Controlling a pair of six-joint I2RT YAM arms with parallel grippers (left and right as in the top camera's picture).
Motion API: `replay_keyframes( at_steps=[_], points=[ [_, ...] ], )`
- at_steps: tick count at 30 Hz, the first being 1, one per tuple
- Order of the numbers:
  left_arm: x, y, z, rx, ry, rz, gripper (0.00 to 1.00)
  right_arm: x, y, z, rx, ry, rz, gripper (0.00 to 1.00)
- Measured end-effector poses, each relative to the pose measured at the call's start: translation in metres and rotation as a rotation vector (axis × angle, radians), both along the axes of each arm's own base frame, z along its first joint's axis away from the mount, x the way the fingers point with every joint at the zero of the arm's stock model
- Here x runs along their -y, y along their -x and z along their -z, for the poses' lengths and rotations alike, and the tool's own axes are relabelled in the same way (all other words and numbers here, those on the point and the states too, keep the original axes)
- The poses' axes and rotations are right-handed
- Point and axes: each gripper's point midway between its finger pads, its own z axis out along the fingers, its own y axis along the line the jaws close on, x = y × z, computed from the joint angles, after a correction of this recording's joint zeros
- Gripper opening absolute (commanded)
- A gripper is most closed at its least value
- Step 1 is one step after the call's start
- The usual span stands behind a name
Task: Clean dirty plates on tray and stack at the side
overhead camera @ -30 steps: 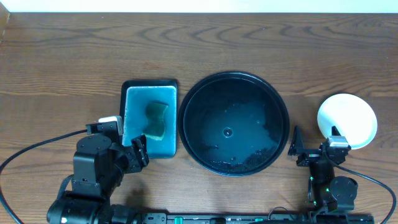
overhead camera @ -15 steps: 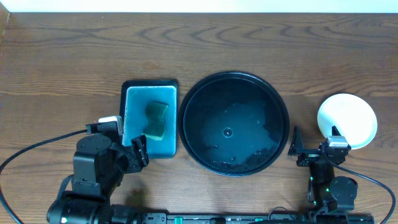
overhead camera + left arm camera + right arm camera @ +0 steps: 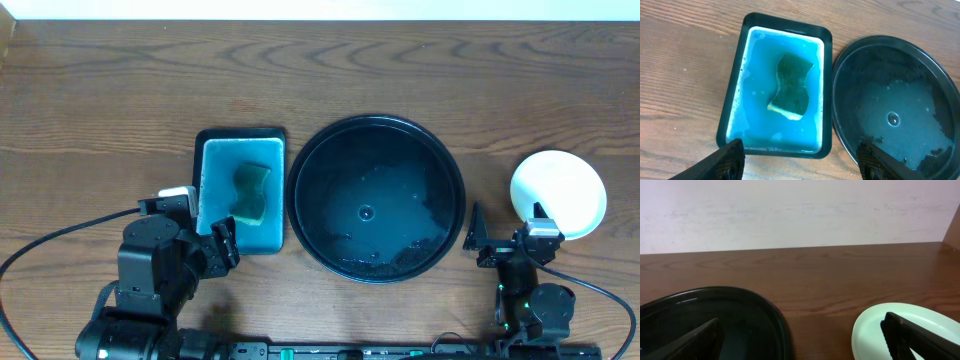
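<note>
Robotics lab bench arranged as a small dishwashing station. A wood-grain table (image 3: pixel 120 90) fills the overhead view and meets a plain white wall (image 3: pixel 800 210) along the top edge. Two black robot arms stand at the bottom edge, the left arm (image 3: pixel 155 270) at lower left and the right arm (image 3: pixel 525 295) at lower right, each trailing a black cable (image 3: pixel 90 221). At centre lies a round black tray (image 3: pixel 320 215). To its left is a black basin (image 3: pixel 240 133) of blue water holding a sponge (image 3: pixel 251 192). At far right is a pale plate (image 3: pixel 558 190).
</note>
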Motion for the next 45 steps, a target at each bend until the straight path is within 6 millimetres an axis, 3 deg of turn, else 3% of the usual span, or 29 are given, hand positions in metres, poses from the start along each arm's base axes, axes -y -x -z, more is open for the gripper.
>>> replay_keyframes(
  at_steps=[24,27,38,45],
  points=[
    [-0.001,0.006,0.002,-0.009,-0.002,-0.001,0.73,0.000,0.000,0.000,0.000,0.000,0.000,0.99],
    [-0.004,0.008,0.003,0.034,0.004,-0.013,0.73,0.000,0.000,0.000,0.000,0.000,0.000,0.99],
    [-0.015,-0.017,0.050,0.273,0.032,-0.081,0.73,0.000,0.000,0.000,0.000,0.000,0.000,0.99],
    [-0.018,-0.034,0.047,0.529,0.059,-0.095,0.73,0.000,0.000,0.000,0.000,0.000,0.000,0.99]
  ],
)
